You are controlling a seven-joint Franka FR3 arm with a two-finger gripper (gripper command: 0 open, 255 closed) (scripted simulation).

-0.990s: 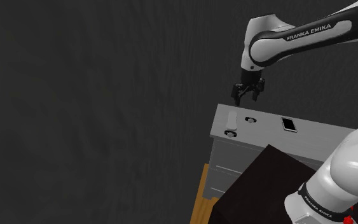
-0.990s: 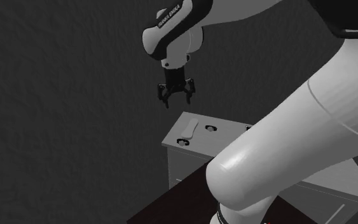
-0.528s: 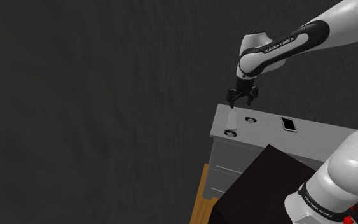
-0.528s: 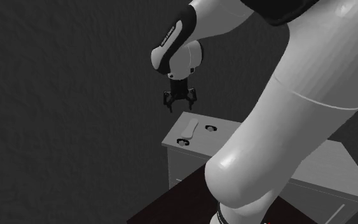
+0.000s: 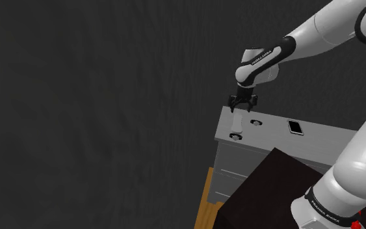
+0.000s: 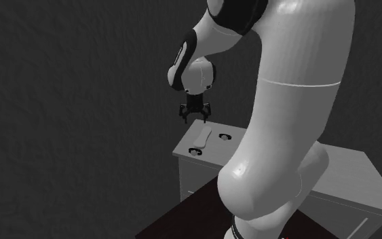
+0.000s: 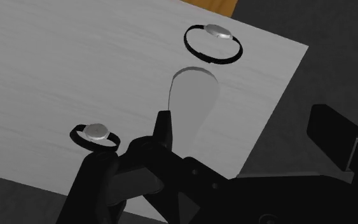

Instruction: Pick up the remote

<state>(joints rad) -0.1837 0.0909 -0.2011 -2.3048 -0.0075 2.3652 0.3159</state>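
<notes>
Wide open at the gripper (image 5: 242, 107) (image 6: 196, 115): black fingers spread well apart, clasping nothing. Poised low over the pale top of a grey cabinet (image 5: 331, 140) (image 6: 359, 176), close above the remote (image 5: 237, 121) (image 6: 202, 138) yet clear of it. Almost straight beneath the fingertips for the remote's nearer end, with the rest of it stretching away from the gripper toward the cabinet's front edge. Flat on the top, pale and smooth, long and narrow. In the wrist view (image 7: 193, 105), just beside one finger (image 7: 163, 130), which covers part of the near end; inside the gap between the fingers, but hard by that finger rather than centred. Long axis running away from the gripper, rounded end farthest out and aimed at a dark ring (image 7: 213, 41) (image 5: 236, 136) with a grey disc, set just past it near the cabinet's edge. On the other side of the same finger, a second ring (image 7: 95, 135) (image 5: 257, 122) of the same kind, near the remote's flank but apart from it. In the shoulder view, long axis crossing the cabinet top from back to front, nearly square to the front edge. Farther from the gripper, toward the arm's base, a dark phone (image 5: 295, 127) flat on the same top, well apart from the remote.
</notes>
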